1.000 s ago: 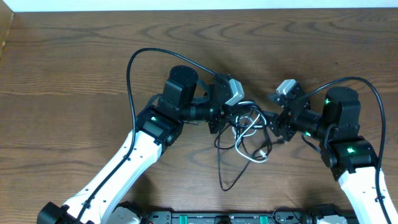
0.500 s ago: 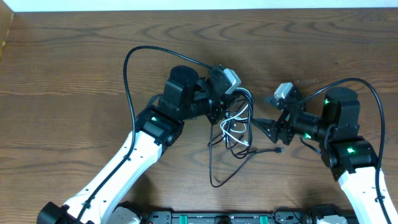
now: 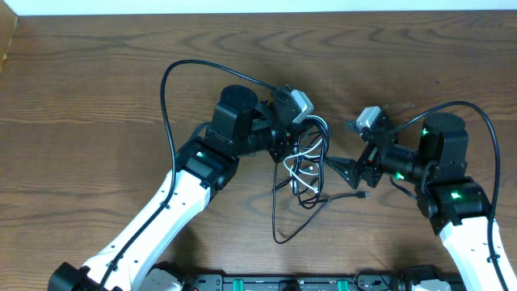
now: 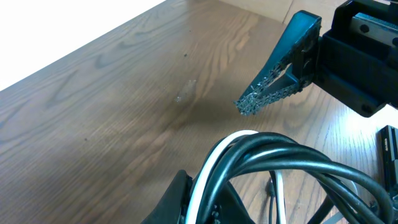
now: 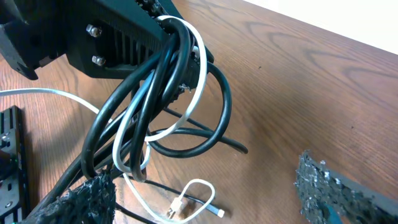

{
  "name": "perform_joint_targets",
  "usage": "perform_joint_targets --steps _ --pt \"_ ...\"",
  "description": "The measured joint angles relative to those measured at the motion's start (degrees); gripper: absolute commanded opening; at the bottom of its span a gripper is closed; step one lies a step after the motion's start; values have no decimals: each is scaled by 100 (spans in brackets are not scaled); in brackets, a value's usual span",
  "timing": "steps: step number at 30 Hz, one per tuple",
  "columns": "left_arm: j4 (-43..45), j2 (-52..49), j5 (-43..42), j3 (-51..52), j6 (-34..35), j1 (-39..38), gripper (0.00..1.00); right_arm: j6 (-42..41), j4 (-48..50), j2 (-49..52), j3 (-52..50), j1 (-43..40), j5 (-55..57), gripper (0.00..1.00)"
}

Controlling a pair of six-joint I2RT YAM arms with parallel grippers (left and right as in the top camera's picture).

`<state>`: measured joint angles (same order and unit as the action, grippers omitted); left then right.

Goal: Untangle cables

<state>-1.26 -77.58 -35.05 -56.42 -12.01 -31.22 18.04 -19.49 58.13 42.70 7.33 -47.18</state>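
Jaws of the left gripper (image 3: 299, 139) are pinched shut on the cables (image 3: 307, 168), which hang from it as a loose bunch of loops between the two arms, their tails trailing onto the table (image 3: 97, 81); we see the right gripper (image 5: 208, 186) spread wide with nothing between its pads (image 5: 329, 190), just beside the bunch and not touching it. We judge the step in hand to be choosing a strand to draw out, with the tangle not yet undone. The next move, as we read it, calls for the right gripper to close on a single cord, perhaps the white cord (image 5: 127, 155) near its small plug (image 5: 180, 205), and to pull away while the left holds firm. The black cords (image 5: 211, 124) are smooth, glossy, round in section and springy in their curls; the white one looks thinner. The pads look rough and crumbly, dark grey. The table is matte brown wood with a wavy grain
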Motion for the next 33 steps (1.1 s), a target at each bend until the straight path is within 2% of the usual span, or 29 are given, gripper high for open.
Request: perform_joint_targets --steps 7,17,33 --pt "-4 0 -13 0 2 0 8 4 31 0 0 0 11 94" --pt "-197 0 544 0 0 0 7 4 50 0 0 2 649 94" --pt "164 0 195 0 195 0 8 2 -284 0 0 2 645 95"
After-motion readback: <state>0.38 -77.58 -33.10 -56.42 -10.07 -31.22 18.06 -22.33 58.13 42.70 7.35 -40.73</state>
